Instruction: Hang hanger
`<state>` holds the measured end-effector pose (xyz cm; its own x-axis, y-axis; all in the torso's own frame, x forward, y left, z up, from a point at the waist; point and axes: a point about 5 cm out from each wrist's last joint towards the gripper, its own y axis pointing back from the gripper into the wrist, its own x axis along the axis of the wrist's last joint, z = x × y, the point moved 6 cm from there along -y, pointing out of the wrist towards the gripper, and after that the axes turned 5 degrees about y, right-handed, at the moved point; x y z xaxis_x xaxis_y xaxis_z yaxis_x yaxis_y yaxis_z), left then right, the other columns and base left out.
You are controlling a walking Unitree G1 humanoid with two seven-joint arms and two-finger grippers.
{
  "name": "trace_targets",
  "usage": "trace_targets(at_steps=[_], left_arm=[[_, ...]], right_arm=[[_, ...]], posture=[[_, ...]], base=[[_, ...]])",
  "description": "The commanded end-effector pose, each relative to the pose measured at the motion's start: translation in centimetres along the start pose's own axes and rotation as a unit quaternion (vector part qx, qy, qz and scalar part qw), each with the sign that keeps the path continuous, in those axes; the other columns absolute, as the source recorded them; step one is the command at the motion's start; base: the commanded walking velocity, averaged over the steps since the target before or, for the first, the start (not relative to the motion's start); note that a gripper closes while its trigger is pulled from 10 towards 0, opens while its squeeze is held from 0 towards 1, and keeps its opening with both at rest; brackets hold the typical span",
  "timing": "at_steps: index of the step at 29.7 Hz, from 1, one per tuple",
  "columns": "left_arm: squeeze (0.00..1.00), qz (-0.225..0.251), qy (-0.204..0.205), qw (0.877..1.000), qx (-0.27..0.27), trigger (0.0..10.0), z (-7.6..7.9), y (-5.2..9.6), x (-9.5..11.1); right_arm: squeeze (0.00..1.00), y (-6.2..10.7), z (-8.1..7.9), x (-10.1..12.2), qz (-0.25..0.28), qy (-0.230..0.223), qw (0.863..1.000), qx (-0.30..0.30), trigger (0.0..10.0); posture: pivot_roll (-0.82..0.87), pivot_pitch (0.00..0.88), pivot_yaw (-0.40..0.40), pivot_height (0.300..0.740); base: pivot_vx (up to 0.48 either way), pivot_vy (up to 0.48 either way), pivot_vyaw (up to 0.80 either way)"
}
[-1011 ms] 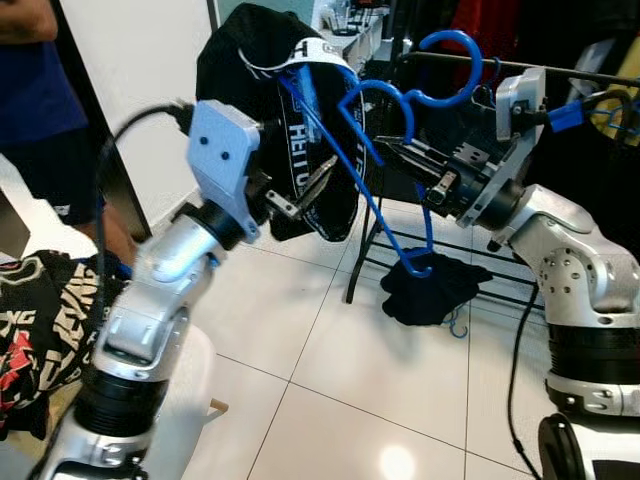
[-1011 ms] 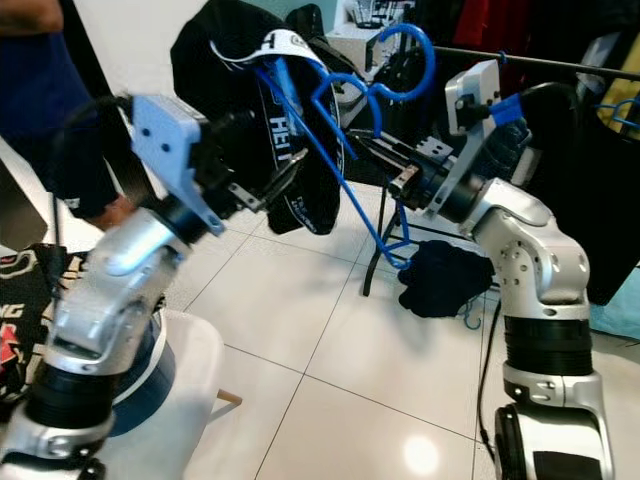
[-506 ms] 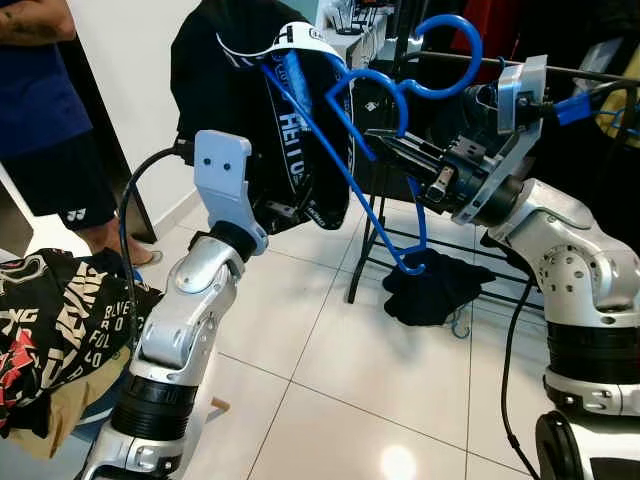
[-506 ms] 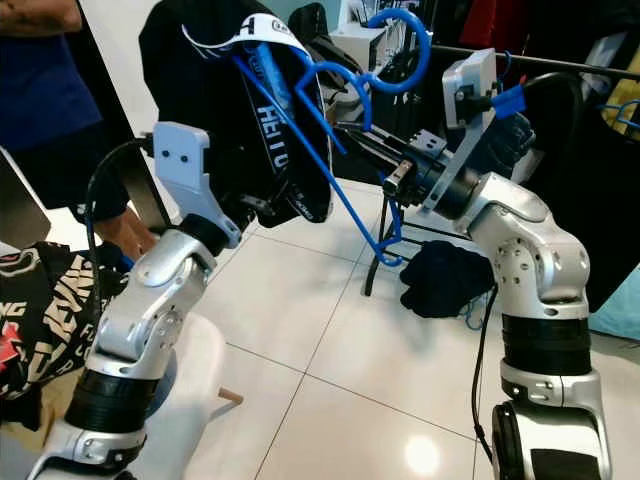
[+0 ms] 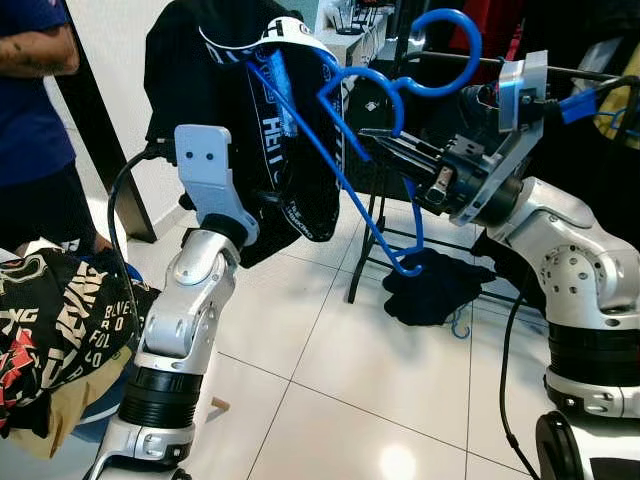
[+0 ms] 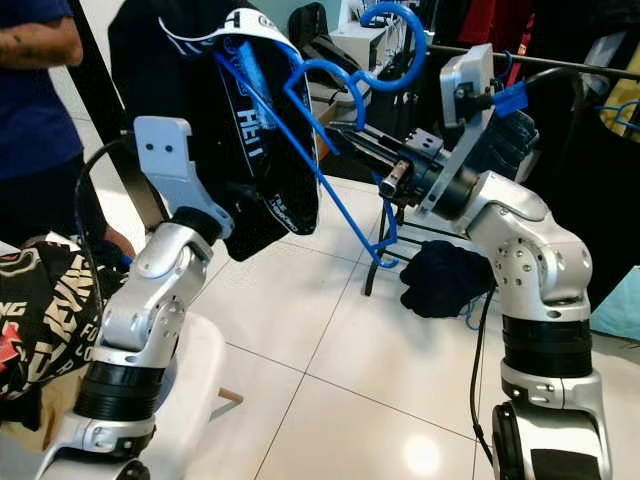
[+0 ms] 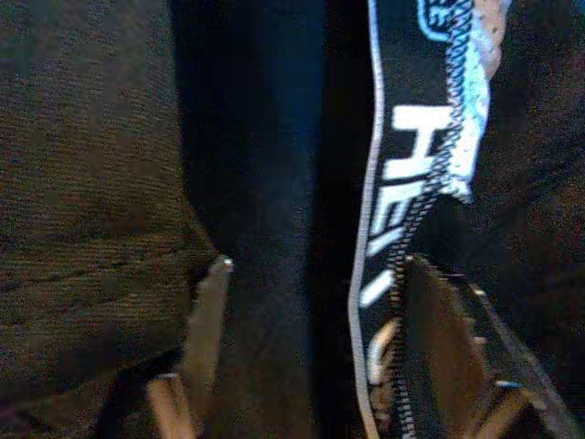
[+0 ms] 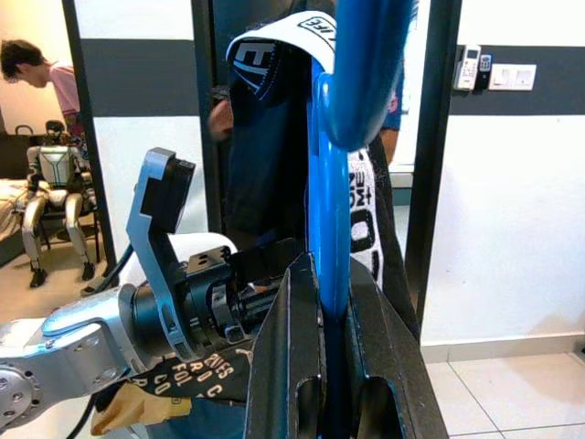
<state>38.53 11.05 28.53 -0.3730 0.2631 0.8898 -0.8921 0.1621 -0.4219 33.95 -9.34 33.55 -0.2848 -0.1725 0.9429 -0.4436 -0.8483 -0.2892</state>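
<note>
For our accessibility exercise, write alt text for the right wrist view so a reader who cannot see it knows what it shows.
The right gripper is shut on a blue hanger that carries a black garment with a white-lettered collar. Beyond it, the robot's left arm reaches toward the garment, in front of a white wall with dark stripes.

Glossy blue plastic hanger (image 5: pixel 372 170) gleams, smooth all along its curves. The black garment (image 5: pixel 215 90) draped on it is matt woven cloth. Below, the white tiled floor (image 5: pixel 340 390) shines glassy, and the arms are brushed silver metal.

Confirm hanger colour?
Blue; the hanger shows best in the left eye view, held by the right gripper.
</note>
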Motion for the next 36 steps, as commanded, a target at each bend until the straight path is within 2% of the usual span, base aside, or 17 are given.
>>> trace_targets(at_steps=[1,9,17,18,19,20,21,23,25,26,27,28,29,33,36], left_arm=[[0.00,0.007,0.006,1.000,-0.002,0.0,0.1,-0.2,0.2],[0.00,0.011,0.002,1.000,-0.005,0.0,0.0,-0.3,0.4],[0.00,0.023,-0.019,1.000,0.008,0.0,-0.9,-0.6,1.2],[0.00,0.031,-0.033,0.999,0.021,0.0,-2.0,-0.7,2.0],[0.00,0.031,-0.033,0.999,0.021,0.0,-2.0,-0.7,2.0],[0.00,0.040,-0.050,0.997,0.036,0.0,-3.2,-0.8,2.8],[0.00,0.040,-0.050,0.997,0.036,0.0,-3.2,-0.8,2.8],[0.00,0.055,-0.085,0.992,0.074,0.0,-6.4,-0.7,4.6],[0.00,0.055,-0.085,0.992,0.074,0.0,-6.4,-0.7,4.6],[0.00,0.062,-0.103,0.988,0.095,0.0,-8.2,-0.5,5.6],[0.00,0.068,-0.115,0.985,0.109,0.0,-9.3,-0.4,6.4],[0.00,0.068,-0.115,0.985,0.109,0.0,-9.3,-0.4,6.4],[0.00,0.076,-0.125,0.982,0.121,0.0,-10.3,-0.2,7.2],[0.00,0.080,-0.130,0.980,0.127,0.0,-10.8,-0.1,7.7],[0.00,0.094,-0.134,0.977,0.134,0.0,-11.2,0.0,8.7]], right_arm=[[0.00,0.0,-0.4,0.5,0.006,0.006,1.000,0.007,10.0],[0.00,0.0,-0.2,0.6,0.006,0.007,1.000,-0.001,10.0],[0.00,0.1,0.3,0.4,0.000,0.009,1.000,-0.016,10.0],[0.00,0.2,0.9,0.3,-0.002,0.009,0.999,-0.031,10.0],[0.00,0.2,0.9,0.3,-0.002,0.009,0.999,-0.031,10.0],[0.00,0.4,1.5,0.3,-0.004,0.011,0.999,-0.046,10.0],[0.00,0.4,1.5,0.3,-0.004,0.011,0.999,-0.046,10.0],[0.00,0.9,2.7,0.5,-0.002,0.012,0.997,-0.073,10.0],[0.00,0.9,2.7,0.5,-0.002,0.012,0.997,-0.073,10.0],[0.00,1.3,3.2,0.6,-0.002,0.014,0.996,-0.084,10.0],[0.00,1.6,3.5,0.7,-0.002,0.015,0.996,-0.090,10.0],[0.00,1.6,3.5,0.7,-0.002,0.015,0.996,-0.090,10.0],[0.00,2.0,3.8,0.6,-0.006,0.016,0.995,-0.096,10.0],[0.00,2.2,4.0,0.5,-0.008,0.017,0.995,-0.100,10.0],[0.00,3.1,4.4,-0.4,-0.034,0.019,0.993,-0.111,10.0]], posture=[[-0.12,0.000,0.014,0.740],[-0.12,0.000,0.015,0.740],[-0.11,0.000,0.013,0.740],[-0.11,0.000,0.012,0.740],[-0.11,0.000,0.012,0.740],[-0.11,0.000,0.012,0.740],[-0.11,0.000,0.012,0.740],[-0.10,0.000,0.010,0.740],[-0.10,0.000,0.010,0.740],[-0.10,0.000,0.010,0.740],[-0.10,0.000,0.009,0.740],[-0.10,0.000,0.009,0.740],[-0.10,0.000,0.008,0.740],[-0.10,0.000,0.008,0.740],[-0.10,0.000,0.006,0.740]], base=[[0.000,0.000,0.00],[0.000,0.000,0.00],[0.000,0.000,0.00],[0.000,0.000,0.00],[0.000,0.000,0.00],[0.000,0.000,0.00],[0.000,0.000,0.00],[0.000,0.000,0.00],[0.000,0.000,0.00],[0.000,0.000,0.00],[0.000,0.000,0.00],[0.000,0.000,0.00],[0.000,0.000,0.00],[0.000,0.000,0.00],[0.000,0.000,0.00]])
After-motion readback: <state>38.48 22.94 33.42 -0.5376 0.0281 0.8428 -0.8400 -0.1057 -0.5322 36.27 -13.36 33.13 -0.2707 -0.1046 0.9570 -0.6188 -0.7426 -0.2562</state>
